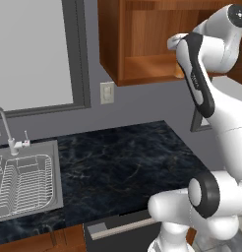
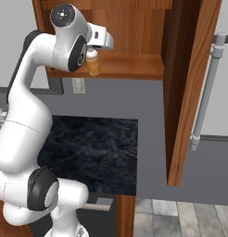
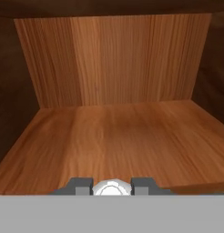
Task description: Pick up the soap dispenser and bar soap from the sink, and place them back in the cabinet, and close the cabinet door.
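The soap dispenser (image 2: 93, 64), a small orange bottle with a white pump, is held upright at the front edge of the cabinet (image 2: 134, 65). My gripper (image 2: 92, 50) is directly over it and shut on its white neck. In the hand view the round white pump top (image 3: 112, 188) sits between my two fingertips (image 3: 80, 184), with the bare wooden cabinet floor (image 3: 118, 136) beyond. The cabinet door (image 2: 187, 92) stands wide open to the right, its long silver handle (image 2: 206, 90) facing outward. The sink (image 1: 58, 172) lies far left with its wire dish rack (image 1: 22, 184) and faucet (image 1: 2, 120). The bar soap is hidden.
A black marble counter (image 1: 123, 162) runs below the cabinet. A wall outlet (image 1: 107, 92) and a window (image 1: 34, 49) are on the back wall. A dark appliance front (image 1: 118, 231) sits under the counter edge.
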Controlling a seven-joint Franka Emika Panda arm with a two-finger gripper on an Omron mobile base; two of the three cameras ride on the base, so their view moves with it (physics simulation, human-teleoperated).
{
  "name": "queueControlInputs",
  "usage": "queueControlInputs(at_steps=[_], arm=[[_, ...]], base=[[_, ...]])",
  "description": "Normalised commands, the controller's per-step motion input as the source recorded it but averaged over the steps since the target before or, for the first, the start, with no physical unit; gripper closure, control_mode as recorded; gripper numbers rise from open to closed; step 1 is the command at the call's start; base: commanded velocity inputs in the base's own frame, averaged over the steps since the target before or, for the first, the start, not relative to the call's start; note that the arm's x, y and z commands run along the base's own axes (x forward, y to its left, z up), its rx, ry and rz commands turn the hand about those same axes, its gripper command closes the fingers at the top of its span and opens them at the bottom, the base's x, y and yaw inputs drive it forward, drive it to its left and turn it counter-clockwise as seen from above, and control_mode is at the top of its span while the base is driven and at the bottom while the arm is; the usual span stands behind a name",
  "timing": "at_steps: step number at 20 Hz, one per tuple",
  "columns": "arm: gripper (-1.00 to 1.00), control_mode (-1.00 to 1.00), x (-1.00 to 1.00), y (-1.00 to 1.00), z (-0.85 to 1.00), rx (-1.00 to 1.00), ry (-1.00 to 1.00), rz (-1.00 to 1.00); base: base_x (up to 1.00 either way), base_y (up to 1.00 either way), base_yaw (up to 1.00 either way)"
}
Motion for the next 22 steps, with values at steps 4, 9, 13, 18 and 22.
queueControlInputs(at_steps=[4,9,13,18,22], arm=[[1.0,-1.0,0.26,0.0,0.0,0.0,0.0,0.0],[1.0,-1.0,0.26,0.0,0.0,0.0,0.0,0.0],[1.0,-1.0,0.27,0.0,-0.01,0.0,0.0,0.0],[1.0,-1.0,0.26,0.0,-0.06,0.0,0.0,0.0],[1.0,-1.0,0.21,0.0,-0.09,0.0,0.0,0.0]], base=[[0.0,0.0,0.0],[0.0,0.0,0.0],[0.0,0.0,0.0],[0.0,0.0,0.0],[0.0,0.0,0.0]])
